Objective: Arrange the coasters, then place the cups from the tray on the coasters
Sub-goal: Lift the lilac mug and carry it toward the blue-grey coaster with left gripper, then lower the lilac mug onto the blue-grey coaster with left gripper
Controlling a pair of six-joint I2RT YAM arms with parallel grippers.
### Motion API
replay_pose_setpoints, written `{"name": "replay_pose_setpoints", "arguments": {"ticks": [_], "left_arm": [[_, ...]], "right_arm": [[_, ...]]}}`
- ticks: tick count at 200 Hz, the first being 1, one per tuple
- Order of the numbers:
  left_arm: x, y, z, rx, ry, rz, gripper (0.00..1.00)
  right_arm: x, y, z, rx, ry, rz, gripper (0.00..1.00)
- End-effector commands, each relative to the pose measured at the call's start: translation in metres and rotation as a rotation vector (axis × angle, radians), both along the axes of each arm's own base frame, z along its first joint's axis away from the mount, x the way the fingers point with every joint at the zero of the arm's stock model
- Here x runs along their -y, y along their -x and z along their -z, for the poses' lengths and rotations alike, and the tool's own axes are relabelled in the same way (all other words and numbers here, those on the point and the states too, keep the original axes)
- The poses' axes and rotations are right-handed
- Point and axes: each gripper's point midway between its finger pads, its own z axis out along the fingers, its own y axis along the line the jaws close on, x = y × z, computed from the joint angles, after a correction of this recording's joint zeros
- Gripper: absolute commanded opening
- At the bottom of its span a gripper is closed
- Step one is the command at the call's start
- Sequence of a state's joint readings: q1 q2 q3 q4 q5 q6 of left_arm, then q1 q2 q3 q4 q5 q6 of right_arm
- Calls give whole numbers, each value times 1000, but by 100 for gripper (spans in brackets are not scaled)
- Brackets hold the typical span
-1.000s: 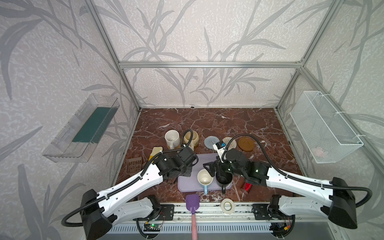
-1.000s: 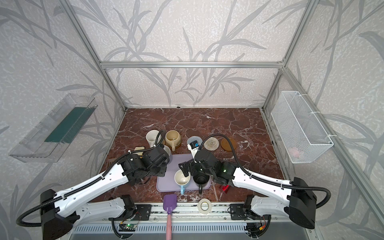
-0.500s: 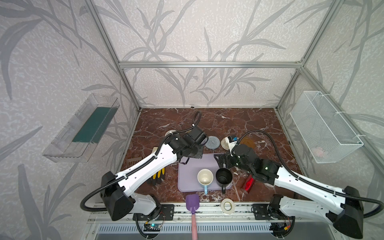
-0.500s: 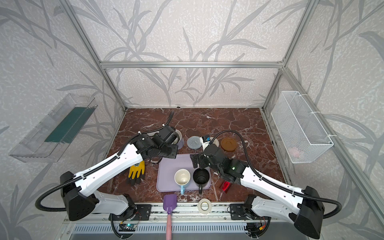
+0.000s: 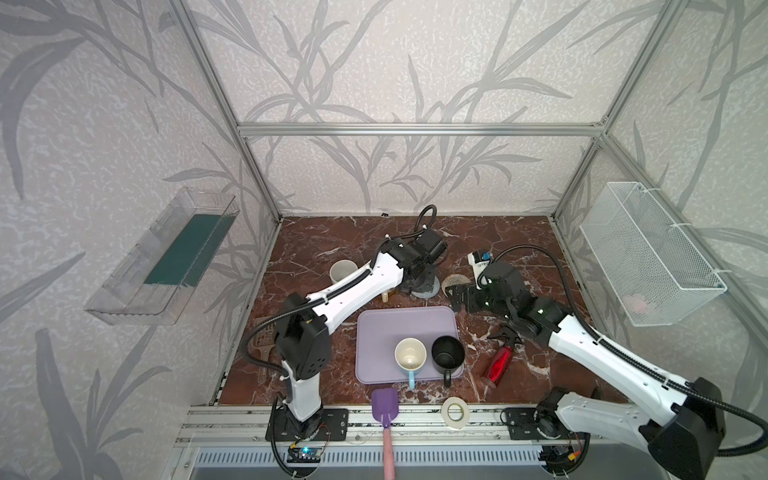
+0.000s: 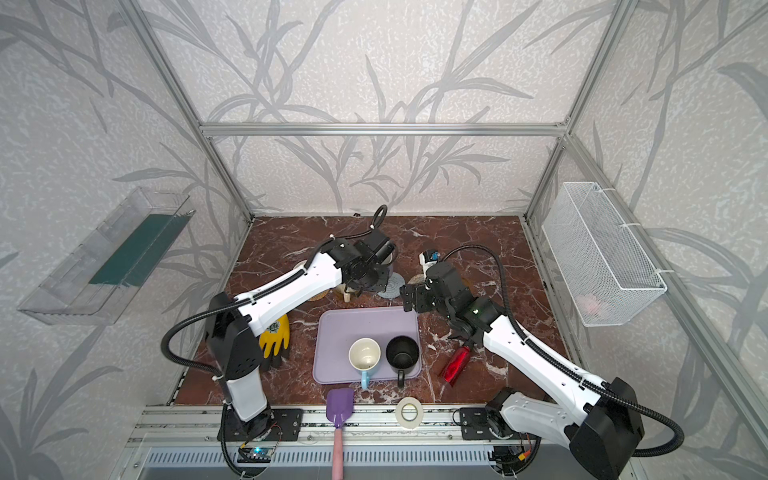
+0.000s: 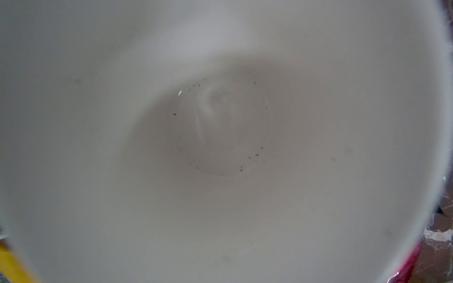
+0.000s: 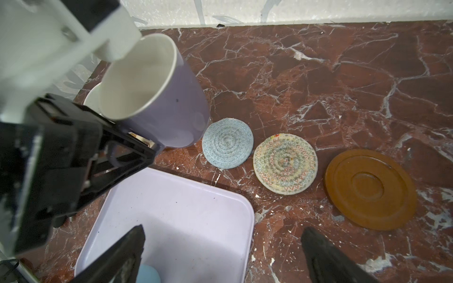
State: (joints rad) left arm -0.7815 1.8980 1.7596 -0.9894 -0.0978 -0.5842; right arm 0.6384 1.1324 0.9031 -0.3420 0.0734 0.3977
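top views, left arm: a second ago the left gripper (image 5: 419,283) worked over the far left corner of the large flat lilac plastic tray (image 5: 386,328). Now it reaches toward the worktop's far edge, above the round grey-blue coiled-rope coaster (image 5: 432,289). Its load is mostly hidden under the wrist here.
top views, right arm: the right gripper (image 6: 409,299) has come off the glossy black handled mug (image 6: 402,353). It hangs by the tray's far right corner with nothing in it.
top views, tray: only the black mug and the light blue handled mug with a cream inside (image 6: 364,355) stand on it, side by side at its near edge.
left wrist view, cup: the white, speckled inside of the handled ceramic lilac mug (image 7: 220,127) fills the frame, and the fingers are out of sight.
right wrist view, grip: the left gripper is clamped on the lilac mug's handle. The mug is tilted, its base just beside the grey-blue coaster and not seated on it. It touches nothing below.
right wrist view, coasters: beyond the tray's far edge lie the grey-blue coaster, a round beige coiled-rope coaster with coloured zigzag stitching (image 8: 285,163) and a round smooth amber-brown coaster (image 8: 370,190). All three are bare.
right wrist view, right fingers: the fingers (image 8: 122,254) are spread wide and empty.
meaning for the task: the lilac mug looks mid-delivery. It likely needs levelling and lowering onto the grey-blue coaster. Two cups are left on the tray.
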Motion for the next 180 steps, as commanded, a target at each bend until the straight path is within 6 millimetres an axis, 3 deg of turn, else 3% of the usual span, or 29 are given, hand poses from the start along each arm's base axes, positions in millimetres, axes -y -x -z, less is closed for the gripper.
{"name": "replay_pose_setpoints", "arguments": {"ticks": [1,19,76,180], "left_arm": [[2,-12,-8,24,-2,-58,0],[13,-20,4,17,27,-78,0],[19,-35,29,27,-21,-102,0],[27,-45,62,25,-13,-179,0]], "right_arm": [[0,-2,-6,3,-20,-36,99],[5,-3,-5,15,-16,-39,99],[15,-5,4,-7,0,-27,99],[8,-9,8,-30,-21,-32,99]]}}
